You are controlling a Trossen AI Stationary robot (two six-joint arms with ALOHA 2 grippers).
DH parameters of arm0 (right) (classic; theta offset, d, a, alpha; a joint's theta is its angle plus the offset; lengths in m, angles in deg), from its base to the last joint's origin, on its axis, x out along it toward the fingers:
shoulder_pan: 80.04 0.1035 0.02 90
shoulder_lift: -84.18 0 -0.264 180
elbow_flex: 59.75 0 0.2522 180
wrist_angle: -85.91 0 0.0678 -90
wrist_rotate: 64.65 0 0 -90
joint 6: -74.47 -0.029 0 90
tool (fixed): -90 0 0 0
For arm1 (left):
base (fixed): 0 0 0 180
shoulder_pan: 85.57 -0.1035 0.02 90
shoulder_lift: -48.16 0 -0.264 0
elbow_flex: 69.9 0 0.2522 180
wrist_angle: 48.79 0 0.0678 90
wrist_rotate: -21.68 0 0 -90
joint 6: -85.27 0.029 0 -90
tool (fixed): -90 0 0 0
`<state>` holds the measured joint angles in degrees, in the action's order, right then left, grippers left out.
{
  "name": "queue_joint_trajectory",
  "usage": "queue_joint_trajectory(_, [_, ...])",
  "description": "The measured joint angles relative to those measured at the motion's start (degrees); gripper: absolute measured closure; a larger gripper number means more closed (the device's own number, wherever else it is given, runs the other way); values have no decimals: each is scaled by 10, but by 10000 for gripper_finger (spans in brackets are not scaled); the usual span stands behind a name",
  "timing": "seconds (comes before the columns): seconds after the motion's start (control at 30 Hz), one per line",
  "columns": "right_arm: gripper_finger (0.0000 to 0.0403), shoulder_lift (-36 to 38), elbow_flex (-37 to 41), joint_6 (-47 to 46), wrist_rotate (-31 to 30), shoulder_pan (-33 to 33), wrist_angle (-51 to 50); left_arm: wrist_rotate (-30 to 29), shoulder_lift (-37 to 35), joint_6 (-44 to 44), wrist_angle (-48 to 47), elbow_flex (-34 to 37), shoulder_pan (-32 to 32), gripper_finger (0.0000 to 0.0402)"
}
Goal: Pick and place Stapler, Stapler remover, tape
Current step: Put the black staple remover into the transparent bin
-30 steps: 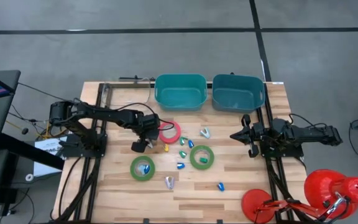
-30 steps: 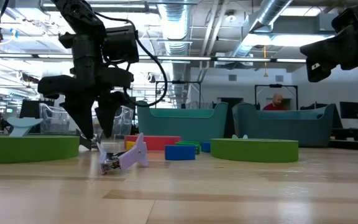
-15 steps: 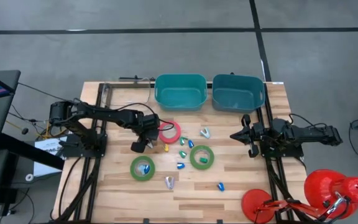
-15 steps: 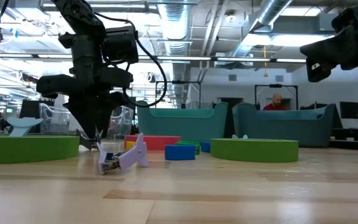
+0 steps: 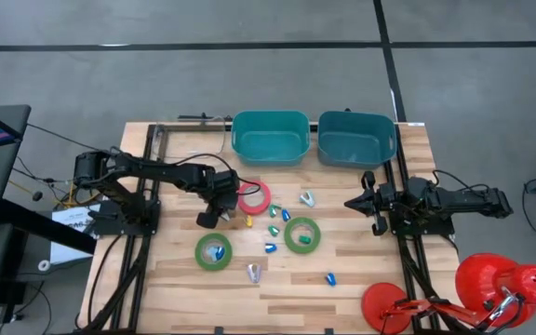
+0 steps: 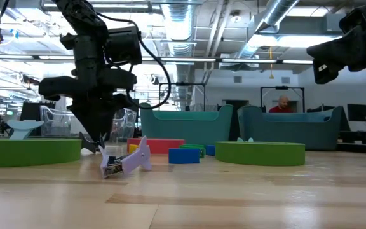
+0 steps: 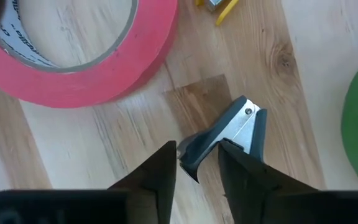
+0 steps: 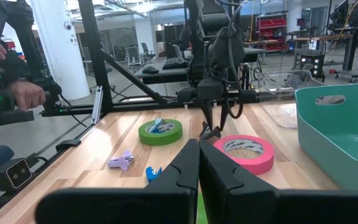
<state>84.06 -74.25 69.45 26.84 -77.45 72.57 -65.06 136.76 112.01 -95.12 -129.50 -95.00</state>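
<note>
Dark-handled staple remover with metal jaws lies flat on the wooden table, just beside the pink-red tape roll. Left gripper is down over it, both fingers partly open around the dark handle end; a second ago these fingers stood wider apart around it, now they are nearer but do not pinch it yet. Remover still rests on the wood, not lifted. Small yellow piece sits close to the pink-red roll. Two green tape rolls lie further from the pink-red roll toward the table front, unmoved, one with a small blue piece inside. Purple staple remover lies beyond those, unchanged. Two teal bins stand behind the pink-red roll. Right gripper waits well apart from the pink-red roll at the right side, fingers shut, empty, same as before.
</note>
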Motion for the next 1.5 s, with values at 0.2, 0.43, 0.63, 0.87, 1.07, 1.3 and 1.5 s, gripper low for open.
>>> queue_joint_trajectory(0.2, [403, 0, 0, 0, 0, 0, 0, 17, -1, -2, 2, 0, 0, 235])
queue_joint_trajectory(0.43, [403, 0, 0, 0, 0, 0, 0, 20, -11, -2, 0, 0, 1, 214])
queue_joint_trajectory(0.63, [403, 0, 0, 0, 0, 0, 0, 20, -12, 0, 4, -1, 0, 229])
queue_joint_trajectory(0.87, [403, 0, 0, 0, 0, 0, 0, 34, -12, 0, 18, -1, 0, 271])
queue_joint_trajectory(1.07, [403, 0, 0, 0, 0, 0, 0, 32, -12, 0, 17, -1, 0, 306])
queue_joint_trajectory(1.3, [403, 0, 0, 0, 0, 0, 0, 23, -11, 0, 15, -1, 0, 322])
queue_joint_trajectory(1.5, [403, 0, 0, 0, 0, 0, 0, 22, -11, 0, 14, -1, 0, 324])
